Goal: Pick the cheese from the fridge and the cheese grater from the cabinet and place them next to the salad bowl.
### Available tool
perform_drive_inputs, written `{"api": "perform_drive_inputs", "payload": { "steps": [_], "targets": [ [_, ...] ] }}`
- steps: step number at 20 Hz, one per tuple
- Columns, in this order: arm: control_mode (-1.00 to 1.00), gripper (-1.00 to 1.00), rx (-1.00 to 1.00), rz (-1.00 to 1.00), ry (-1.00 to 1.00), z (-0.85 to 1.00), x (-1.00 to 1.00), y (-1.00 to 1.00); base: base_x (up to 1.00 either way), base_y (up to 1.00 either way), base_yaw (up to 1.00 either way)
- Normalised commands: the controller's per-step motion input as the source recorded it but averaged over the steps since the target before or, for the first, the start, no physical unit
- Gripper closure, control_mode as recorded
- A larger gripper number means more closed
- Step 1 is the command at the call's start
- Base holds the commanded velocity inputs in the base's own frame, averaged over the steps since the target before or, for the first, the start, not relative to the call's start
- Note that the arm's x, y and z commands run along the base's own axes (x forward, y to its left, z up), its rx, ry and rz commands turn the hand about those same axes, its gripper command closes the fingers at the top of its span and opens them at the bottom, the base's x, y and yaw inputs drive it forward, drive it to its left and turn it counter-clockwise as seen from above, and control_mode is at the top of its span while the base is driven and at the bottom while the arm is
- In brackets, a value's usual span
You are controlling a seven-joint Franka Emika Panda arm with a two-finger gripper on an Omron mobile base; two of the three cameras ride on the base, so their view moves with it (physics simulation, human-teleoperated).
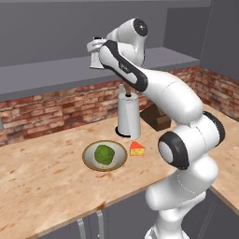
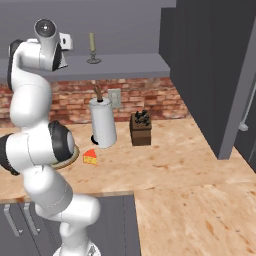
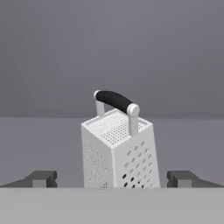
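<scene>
Gripper [image 3: 112, 178]: we are seeing its fingers [image 3: 41, 178] spread fully wide, gripping nothing, flanking the cheese grater [image 3: 117, 151]. The cheese grater is standing upright on the cabinet [image 1: 56, 72] shelf. Cheese [image 1: 137, 149] is lying just beside the salad bowl [image 1: 105, 156] on the counter [image 1: 46, 177].

My arm [image 1: 172, 98] reads glossy white throughout: fat rounded link shells, bulbous at each joint. Dark charcoal bands ring the joints; one round end cap [image 2: 45, 27] has a grey disc centre. A black inlay strip runs along the forearm shell. Two small dark squared finger tips [image 3: 41, 178], matte grey tops.
</scene>
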Motion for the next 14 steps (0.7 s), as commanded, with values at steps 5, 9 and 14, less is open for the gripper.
{"api": "perform_drive_inputs", "payload": {
  "steps": [5,9,14],
  "targets": [
    [-1.00,-1.00,0.00,0.00,-0.04,-0.06,0.01,0.00,0.00,0.00,0.00],
    [-1.00,-1.00,0.00,-0.01,-0.05,-0.13,0.06,0.02,0.00,0.00,0.00],
    [-1.00,-1.00,0.00,-0.01,-0.02,-0.10,0.10,0.01,0.00,0.00,0.00]
  ]
}}
